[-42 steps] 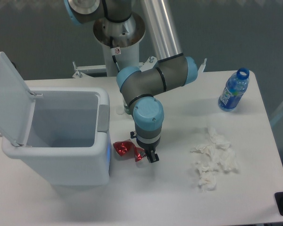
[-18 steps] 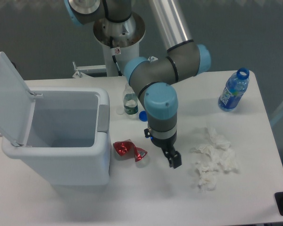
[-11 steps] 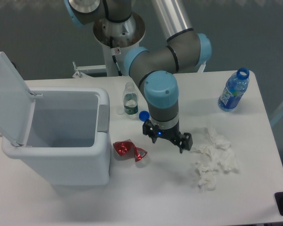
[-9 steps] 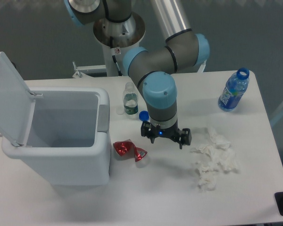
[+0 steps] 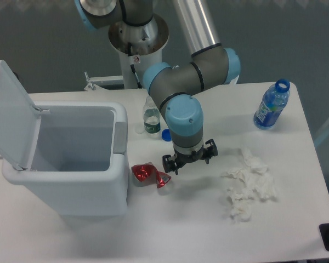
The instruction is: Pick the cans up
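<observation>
Swinging leftward since a moment ago, the hand (image 5: 189, 158) hangs spread wide, holding nothing; the crushed red can (image 5: 149, 175) lies just left of it on the table (image 5: 197, 230).

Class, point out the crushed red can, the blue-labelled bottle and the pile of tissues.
crushed red can (image 5: 150, 175), fixed camera, its dented middle.
blue-labelled bottle (image 5: 271, 108), fixed camera, on the label.
pile of tissues (image 5: 248, 183), fixed camera, centre of the heap.

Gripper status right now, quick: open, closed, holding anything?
Gripper: open and empty, just right of the crushed red can.
</observation>
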